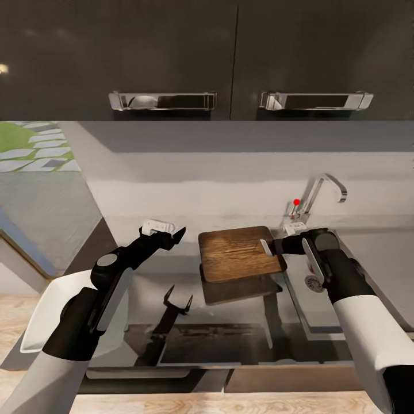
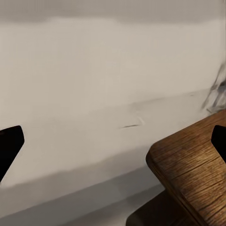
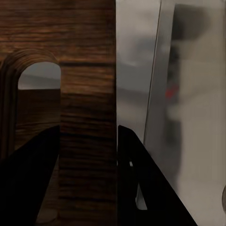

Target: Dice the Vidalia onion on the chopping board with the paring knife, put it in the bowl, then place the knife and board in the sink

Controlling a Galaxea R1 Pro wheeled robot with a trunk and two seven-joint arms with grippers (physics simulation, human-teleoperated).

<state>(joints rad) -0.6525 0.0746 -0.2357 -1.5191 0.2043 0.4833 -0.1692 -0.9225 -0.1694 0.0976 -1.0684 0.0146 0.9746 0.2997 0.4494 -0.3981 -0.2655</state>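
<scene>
The dark wooden chopping board point(image 1: 238, 253) hangs above the grey countertop point(image 1: 172, 270), just left of the sink point(image 1: 305, 313), and casts a shadow below. My right gripper point(image 1: 269, 247) is shut on its handle end. In the right wrist view the fingers point(image 3: 141, 183) clamp the board's point(image 3: 87, 94) strip beside the slot hole. My left gripper point(image 1: 172, 233) stands open to the board's left, apart from it; the left wrist view has a board corner point(image 2: 193, 174) near one fingertip point(image 2: 9, 146). The white bowl point(image 1: 43, 313) sits at the near left, partly behind my left arm. The onion and paring knife are out of view.
A chrome tap point(image 1: 322, 190) with a red dot rises behind the sink, close to my right wrist. Dark wall cabinets point(image 1: 230, 57) with steel handles hang overhead. The pale backsplash wall point(image 1: 230, 172) runs behind the counter.
</scene>
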